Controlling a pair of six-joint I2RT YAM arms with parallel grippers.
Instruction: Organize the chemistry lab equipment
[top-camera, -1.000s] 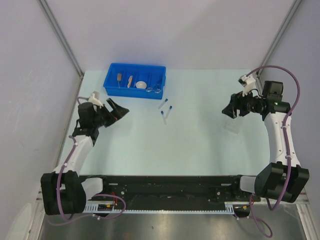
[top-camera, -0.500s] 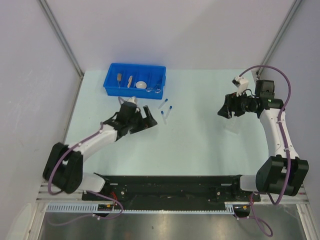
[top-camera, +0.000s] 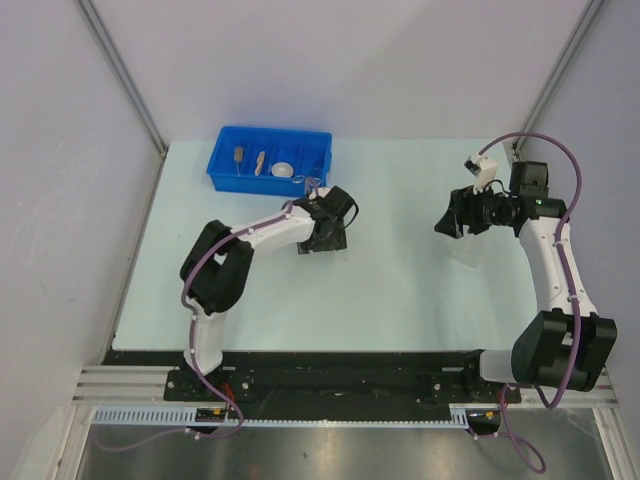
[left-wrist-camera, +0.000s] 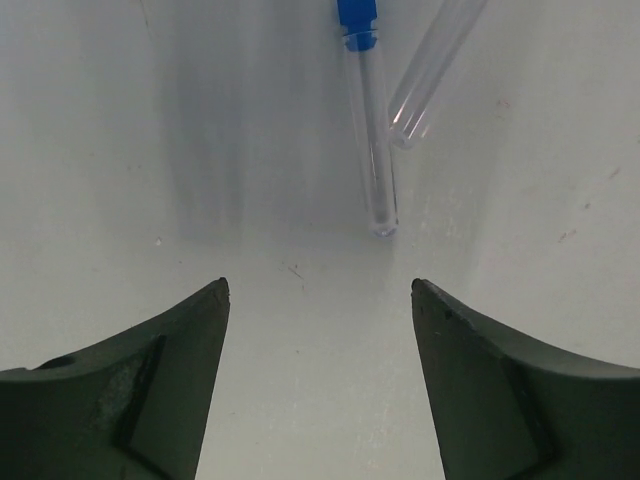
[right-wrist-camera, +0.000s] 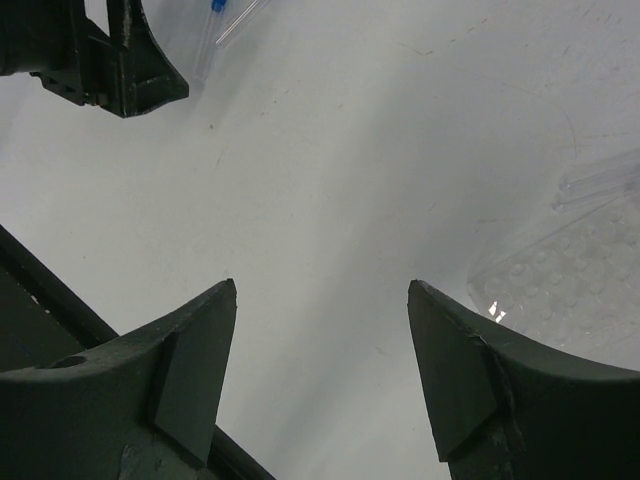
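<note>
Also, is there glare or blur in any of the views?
Left wrist: blue-capped tube sharp, small glints on the glass, soft shadow beside it. Right wrist: clear tube rack nearly lost against the pale table. Top external: even light.

— What stands at the far left of the table (top-camera: 400, 290)?
— A blue bin (top-camera: 250, 187) with dividers, its long side along the back edge.
— And the surroundings?
— A pale mint tabletop, plain grey walls (top-camera: 340, 60), and a slanting metal post (top-camera: 120, 75) at each back corner.
</note>
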